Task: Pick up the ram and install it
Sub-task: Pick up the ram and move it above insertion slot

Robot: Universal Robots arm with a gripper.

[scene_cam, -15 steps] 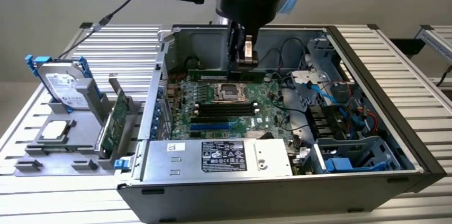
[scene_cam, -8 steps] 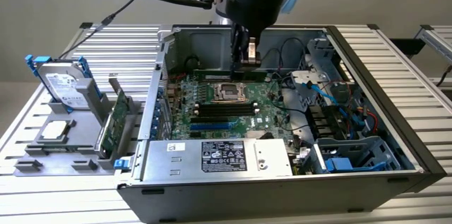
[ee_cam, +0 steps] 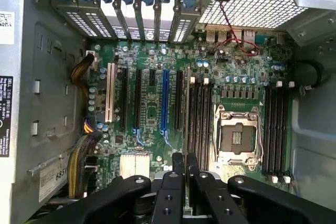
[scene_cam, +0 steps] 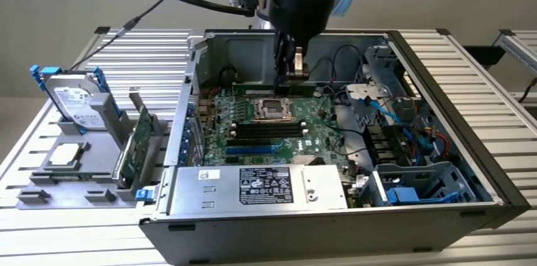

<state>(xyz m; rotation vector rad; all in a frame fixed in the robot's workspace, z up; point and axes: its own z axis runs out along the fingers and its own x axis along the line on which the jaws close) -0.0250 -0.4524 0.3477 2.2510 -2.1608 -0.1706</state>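
**A:** Where does everything stand, biggest first?

**B:** The ribbed aluminium desk [scene_cam: 67, 234] carries an open dark-grey computer case [scene_cam: 470, 153] lying on its side, with the green motherboard [ee_cam: 153, 116] facing up inside. The arm's black hand [scene_cam: 293, 76] reaches down into the case. It is on the same side of the square silver processor socket [scene_cam: 273, 109] as the grey, labelled power-supply box [scene_cam: 260, 184].

**A:** And the ram?

**B:** The long, narrow green circuit-board strip, the ram [scene_cam: 256, 85], hangs level under the fingertips. As far as I can judge, the hand is closed on its upper edge. In the wrist view the fingers [ee_cam: 178, 166] stand almost together.

**A:** Is it seated?

**B:** Not that I can see. The black memory slots [scene_cam: 268, 129] beside the socket look empty. So does the second bank [ee_cam: 275, 129], the one with small white latches [ee_cam: 280, 84]. I cannot tell how high the ram is above the board.

**A:** So how is this step done well?

**B:** My judgement is to hold the strip upright and parallel to the chosen slot, with its notch over the slot's key and both latches swung out. The push wants to be straight down and even, so that neither end goes in first and the board does not flex
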